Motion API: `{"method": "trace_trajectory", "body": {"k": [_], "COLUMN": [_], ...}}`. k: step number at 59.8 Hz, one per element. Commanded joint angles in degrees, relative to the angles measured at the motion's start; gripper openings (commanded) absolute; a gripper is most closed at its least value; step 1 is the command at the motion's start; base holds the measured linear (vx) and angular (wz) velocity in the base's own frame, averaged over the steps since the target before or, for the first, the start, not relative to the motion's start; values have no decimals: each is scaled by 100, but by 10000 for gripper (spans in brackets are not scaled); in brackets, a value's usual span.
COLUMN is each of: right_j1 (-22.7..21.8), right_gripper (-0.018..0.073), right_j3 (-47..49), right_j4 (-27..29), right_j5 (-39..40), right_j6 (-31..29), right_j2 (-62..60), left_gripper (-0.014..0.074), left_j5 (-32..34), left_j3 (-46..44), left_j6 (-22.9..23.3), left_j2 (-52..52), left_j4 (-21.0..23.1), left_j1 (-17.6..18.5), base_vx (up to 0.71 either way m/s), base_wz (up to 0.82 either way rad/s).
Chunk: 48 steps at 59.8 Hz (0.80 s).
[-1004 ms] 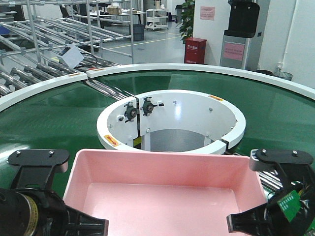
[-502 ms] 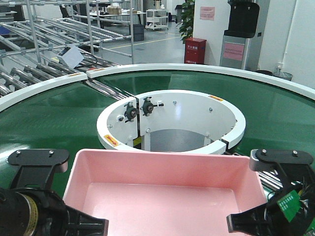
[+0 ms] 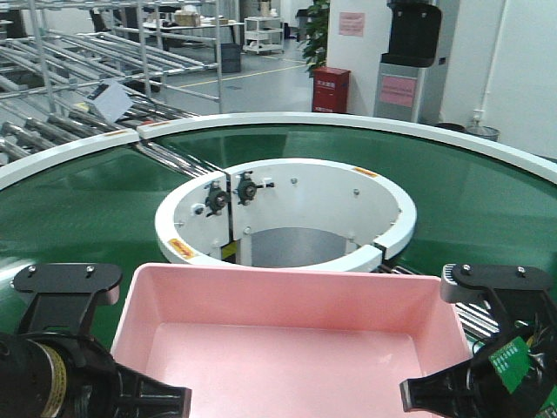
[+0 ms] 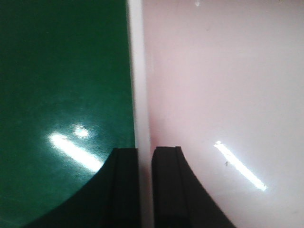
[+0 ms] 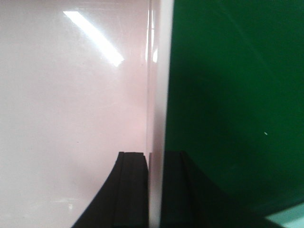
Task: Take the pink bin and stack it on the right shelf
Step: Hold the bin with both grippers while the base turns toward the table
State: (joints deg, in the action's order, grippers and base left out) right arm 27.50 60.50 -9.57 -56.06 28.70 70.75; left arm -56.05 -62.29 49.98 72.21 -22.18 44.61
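My left pincer (image 4: 145, 156) and right pincer (image 5: 155, 157) each pinch a wall of the shallow pale-pink plastic bin (image 3: 296, 357); I think the grab is done, with a metal rack in sight on the left.

No legible txt: red cabinet (image 3: 331, 90) chars, pink wall notice (image 3: 352, 23), dispenser sign (image 3: 397, 91) too small/blurred.
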Motion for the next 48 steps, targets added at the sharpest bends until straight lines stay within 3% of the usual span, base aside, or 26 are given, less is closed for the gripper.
{"method": "trace_trajectory", "body": {"k": [1, 21, 48], "right_j1": [-17, -17, -17], "right_gripper": [84, 84, 84], "right_j3": [164, 164, 164], "right_j4": [-254, -269, -264], "right_j5": [265, 246, 246], "right_j6": [-34, -34, -34], "right_j2": [-145, -145, -145], "left_gripper": [41, 41, 41], "left_j5": [376, 382, 382], "left_j3": [-190, -190, -190], "left_j6": [17, 17, 17], "left_j2": [-191, -191, -191], "left_j4": [-192, -192, -192], "left_j1": [54, 54, 54], "base_vx": [-6, -8, -14], "base_wz": [-23, -36, -69]}}
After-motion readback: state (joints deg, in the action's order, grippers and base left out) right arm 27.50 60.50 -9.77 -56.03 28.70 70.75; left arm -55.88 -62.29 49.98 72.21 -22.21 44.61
